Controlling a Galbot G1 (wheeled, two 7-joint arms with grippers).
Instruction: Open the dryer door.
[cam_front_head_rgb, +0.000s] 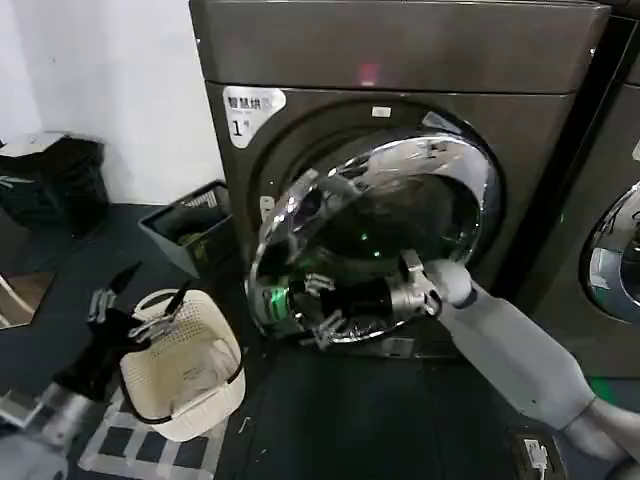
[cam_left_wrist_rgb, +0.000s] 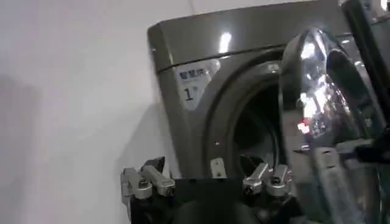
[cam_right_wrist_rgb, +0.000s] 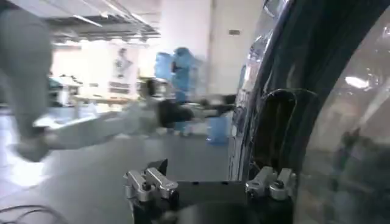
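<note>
From my head, the dryer door (cam_front_head_rgb: 385, 235) hangs partly swung out from the dryer (cam_front_head_rgb: 400, 60), my right gripper (cam_front_head_rgb: 318, 310) at its lower left rim; it is open, not gripping. My left wrist adds the gap behind the door (cam_left_wrist_rgb: 332, 109). My left gripper (cam_front_head_rgb: 140, 300) hovers released above a cream basket (cam_front_head_rgb: 190, 375).

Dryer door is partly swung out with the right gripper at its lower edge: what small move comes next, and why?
Probably keep sweeping the right gripper outward along the door's arc. The round chrome-ringed dryer door stands off the dark grey-bronze dryer on one side, with the drum opening showing in the left wrist view, yet it is only partly open. The left gripper waits by the cream plastic basket.
</note>
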